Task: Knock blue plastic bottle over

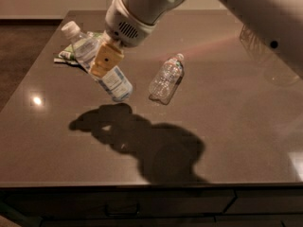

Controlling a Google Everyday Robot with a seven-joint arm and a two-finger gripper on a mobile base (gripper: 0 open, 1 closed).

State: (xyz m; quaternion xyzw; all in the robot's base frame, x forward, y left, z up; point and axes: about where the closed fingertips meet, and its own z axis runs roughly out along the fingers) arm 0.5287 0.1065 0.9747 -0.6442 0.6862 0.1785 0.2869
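The blue plastic bottle [102,70] is clear with a white cap and a blue-and-white label. It is tilted steeply, cap toward the upper left and base toward the lower right, and appears lifted off the dark table [236,141], with its shadow lying below it. My gripper [106,60] comes in from the upper right. Its tan finger [105,62] lies across the bottle's middle, and the gripper is shut on the bottle. The bottle's far side and the other finger are hidden.
A smaller clear ridged bottle [166,79] lies on its side just right of the held bottle. A green-and-white packet [66,56] lies behind the held bottle at the left. My white arm [246,13] spans the upper right. The table's front edge runs along the bottom.
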